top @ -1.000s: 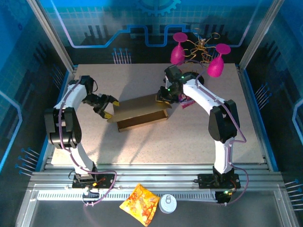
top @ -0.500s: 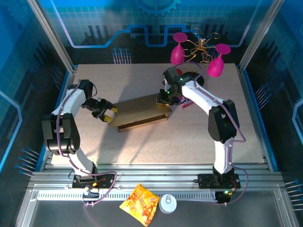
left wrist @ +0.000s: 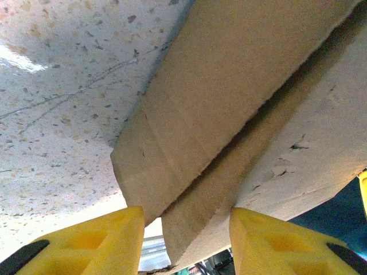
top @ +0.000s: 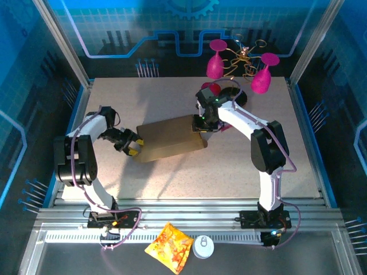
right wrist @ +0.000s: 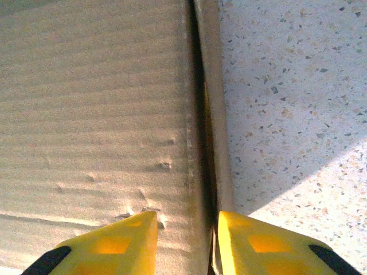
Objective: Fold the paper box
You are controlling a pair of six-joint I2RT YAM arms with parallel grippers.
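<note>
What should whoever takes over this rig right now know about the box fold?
Left gripper: jaws straddle the paper box at its left end; grip unclear.
Right gripper: jaws straddle the box's right-end edge; grip unclear.
The box lies on the table, lid down over the base, with a gap open at the left end.
Left to do: probably press that end shut, then let go.

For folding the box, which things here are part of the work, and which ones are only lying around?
In the job: paper box; left gripper; right gripper, each at one end of it.
Lying about: orange snack packet; small white round object; pink glasses; gold wire ornament.
</note>
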